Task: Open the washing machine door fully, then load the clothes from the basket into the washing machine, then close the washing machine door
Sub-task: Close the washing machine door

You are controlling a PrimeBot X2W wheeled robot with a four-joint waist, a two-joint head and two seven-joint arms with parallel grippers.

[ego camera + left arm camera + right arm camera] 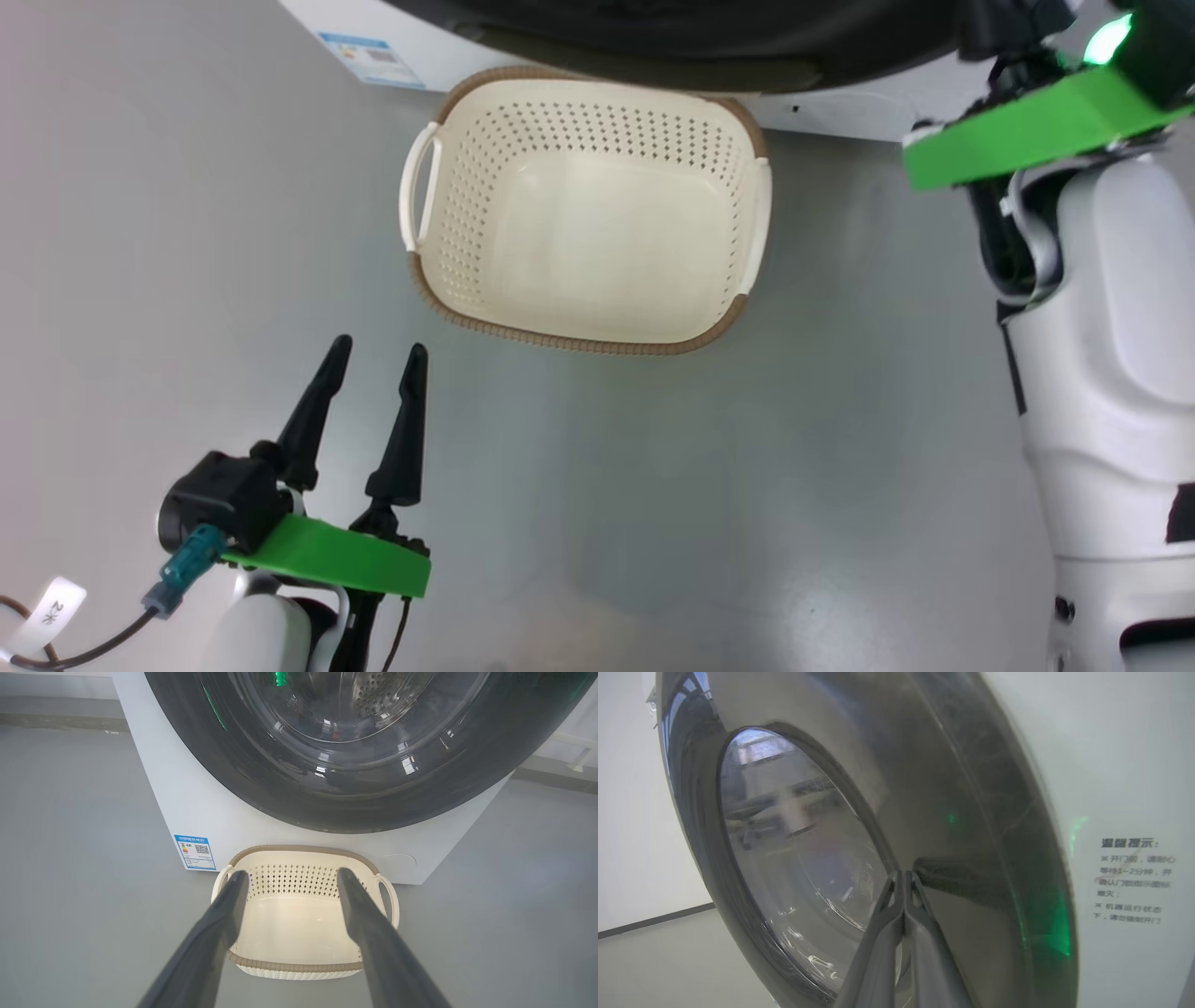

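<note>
Washing machine door [840,812] sits shut (right gripper [903,873], pinched, before it).

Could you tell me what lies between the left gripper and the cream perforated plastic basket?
Bare grey floor separates left gripper from basket, per head view.

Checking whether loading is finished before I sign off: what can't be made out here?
Left wrist view: reflections on the washing machine door glass hide whether the clothes lie inside.
Right wrist view: blur hides whether the door is latched near the shut right tool.
</note>
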